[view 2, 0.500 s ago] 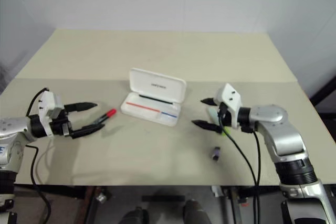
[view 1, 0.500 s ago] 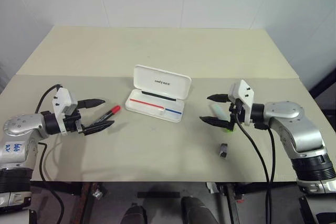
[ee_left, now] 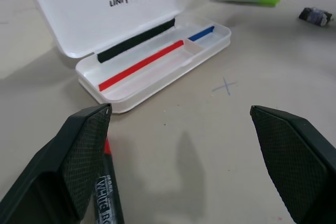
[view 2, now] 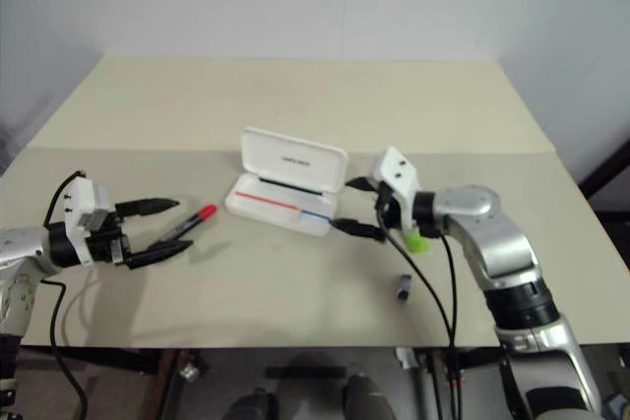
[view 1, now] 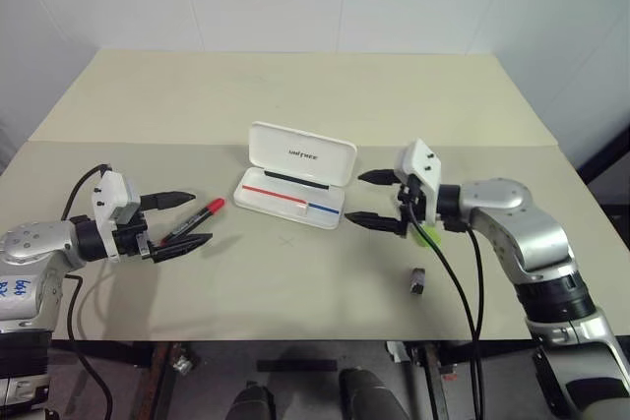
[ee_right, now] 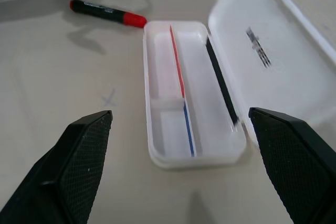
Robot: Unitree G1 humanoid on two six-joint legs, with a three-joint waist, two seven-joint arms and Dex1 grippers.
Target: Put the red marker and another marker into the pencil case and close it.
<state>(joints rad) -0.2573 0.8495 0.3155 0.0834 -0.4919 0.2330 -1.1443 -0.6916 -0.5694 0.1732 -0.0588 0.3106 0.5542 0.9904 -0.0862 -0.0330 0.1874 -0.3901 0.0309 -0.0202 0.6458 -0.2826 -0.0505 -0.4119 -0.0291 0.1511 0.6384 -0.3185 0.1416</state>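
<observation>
On the tabletop (view 1: pixel 295 292) the white pencil case (view 1: pixel 295 184) lies open and empty. What changed — the right claw (view 1: pixel 372 199) slid over toward the case, fingers wide apart, holding nothing, leaving the green marker (view 1: pixel 423 234) lying behind it. The left claw (view 1: pixel 180 220), also wide apart and empty, stayed by the red marker (view 1: pixel 200 215). Nothing is picked up yet.

The pencil case (view 1: pixel 295 180) lies open, its raised lid walling the far side; its near side is bare table (view 1: pixel 295 272). A small dark block (view 1: pixel 418 281), perhaps a clip, sits right.
</observation>
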